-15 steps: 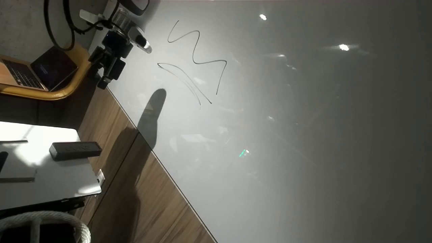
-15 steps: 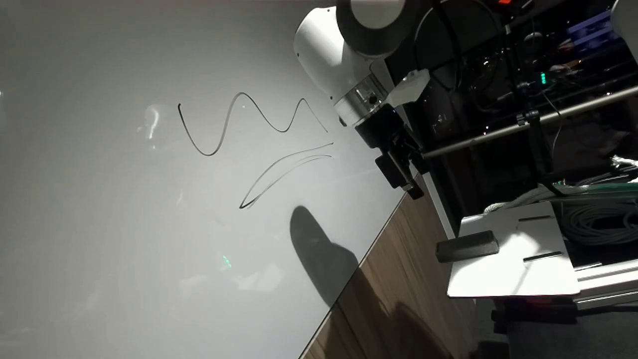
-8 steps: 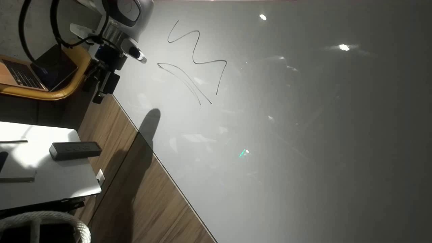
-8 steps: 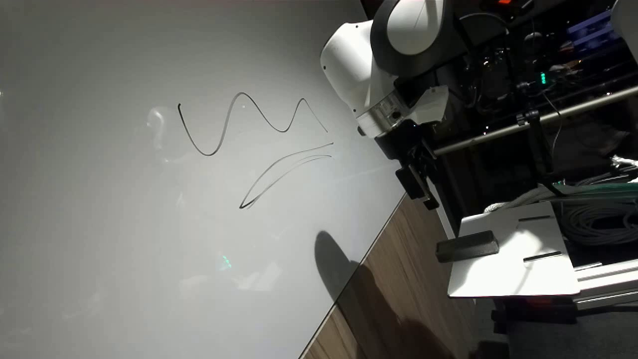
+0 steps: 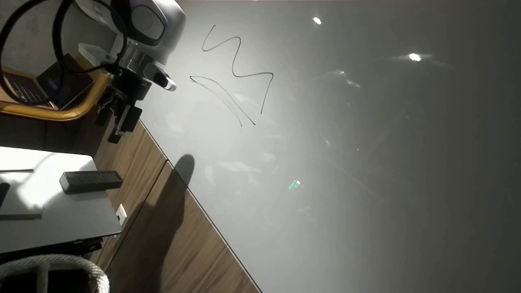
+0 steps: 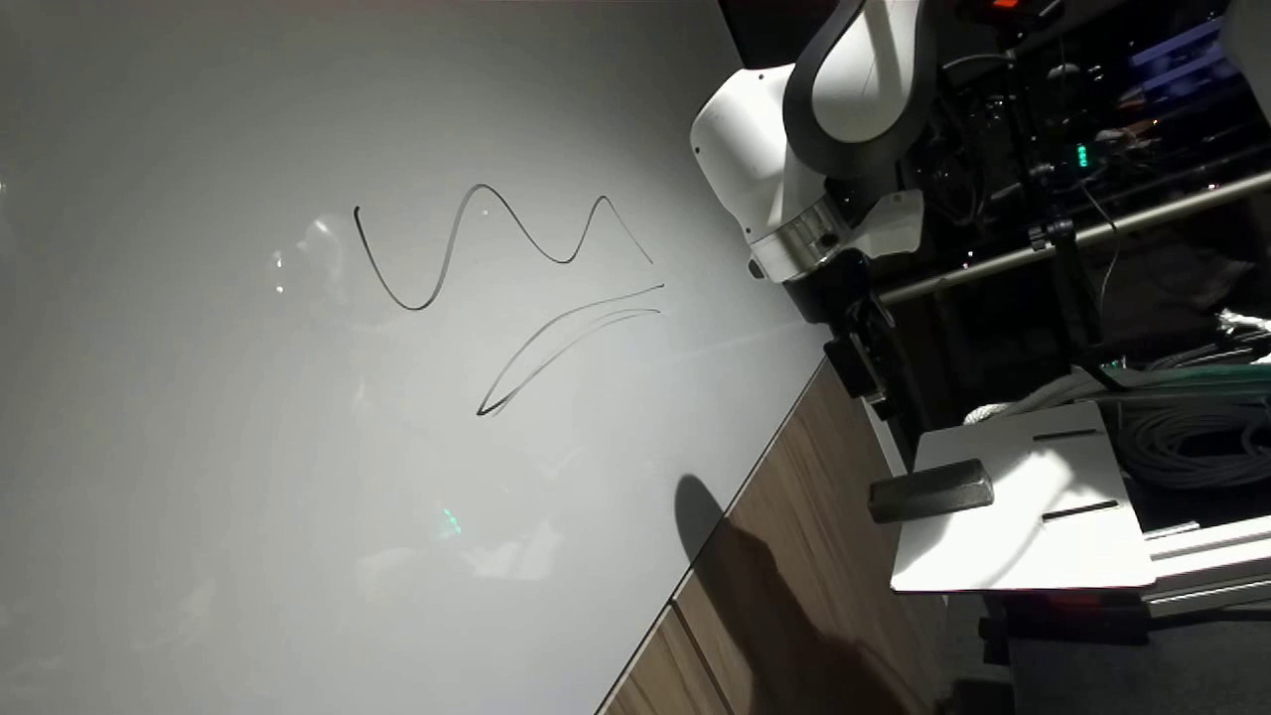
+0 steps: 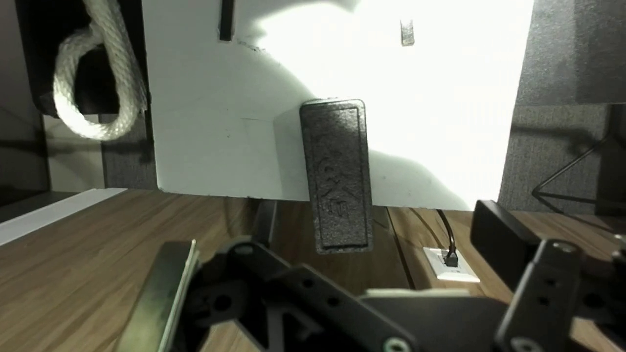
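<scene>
My gripper point(image 7: 335, 264) is open in the wrist view, its fingers spread wide with nothing between them. Beyond them, apart from the fingers, lies a dark grey block-shaped eraser point(image 7: 337, 176) with raised lettering, on a white platform point(image 7: 210, 156). One end of the eraser overhangs the platform's edge. In an exterior view the gripper point(image 5: 108, 128) hangs above the platform point(image 5: 61, 228) and the eraser point(image 5: 91, 181). The gripper point(image 6: 882, 392) also shows above and beside the eraser point(image 6: 931, 492) in an exterior view, its fingers partly lost against the dark background.
A large whiteboard point(image 5: 325, 162) bears a wavy black line point(image 5: 233, 69) and thinner curved strokes. Wood panelling point(image 5: 211, 244) adjoins it. A laptop point(image 5: 28, 87) rests on a yellow-edged chair. White rope point(image 7: 127, 88) hangs by the platform; a wall outlet point(image 7: 450, 269) holds a plug.
In both exterior views the arm and gripper have moved down, nearer the platform and eraser, and away from the whiteboard's marks. The arm's shadow has shifted downward. The eraser has not moved.
</scene>
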{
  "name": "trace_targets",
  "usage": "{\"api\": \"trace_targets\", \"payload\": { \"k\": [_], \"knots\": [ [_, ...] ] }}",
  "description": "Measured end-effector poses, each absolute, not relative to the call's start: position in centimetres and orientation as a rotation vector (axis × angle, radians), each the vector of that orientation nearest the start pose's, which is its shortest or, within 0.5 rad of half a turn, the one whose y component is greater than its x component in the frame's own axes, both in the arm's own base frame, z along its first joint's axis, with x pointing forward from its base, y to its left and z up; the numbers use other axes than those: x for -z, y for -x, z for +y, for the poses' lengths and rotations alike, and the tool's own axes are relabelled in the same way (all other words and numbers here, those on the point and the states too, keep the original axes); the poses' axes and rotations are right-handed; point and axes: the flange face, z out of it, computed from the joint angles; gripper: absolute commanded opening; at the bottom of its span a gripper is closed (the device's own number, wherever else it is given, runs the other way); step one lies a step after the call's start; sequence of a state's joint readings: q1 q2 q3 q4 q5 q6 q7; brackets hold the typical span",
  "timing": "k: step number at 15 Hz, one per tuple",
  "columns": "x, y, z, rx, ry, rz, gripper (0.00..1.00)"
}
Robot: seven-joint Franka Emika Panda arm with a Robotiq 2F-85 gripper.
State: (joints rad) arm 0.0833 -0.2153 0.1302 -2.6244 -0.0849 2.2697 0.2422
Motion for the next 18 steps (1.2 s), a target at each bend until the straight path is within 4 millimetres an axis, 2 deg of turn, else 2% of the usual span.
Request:
{"api": "trace_targets", "payload": {
  "k": [5, 15, 18],
  "knots": [
    [-29.0, -38.4, 7.3, -0.246, 3.246, -0.093, 1.0],
    [-28.8, -38.4, 7.5, -0.251, 3.247, -0.101, 1.0],
    [-27.8, -38.6, 7.0, -0.172, 3.242, -0.105, 1.0]
  ]
}}
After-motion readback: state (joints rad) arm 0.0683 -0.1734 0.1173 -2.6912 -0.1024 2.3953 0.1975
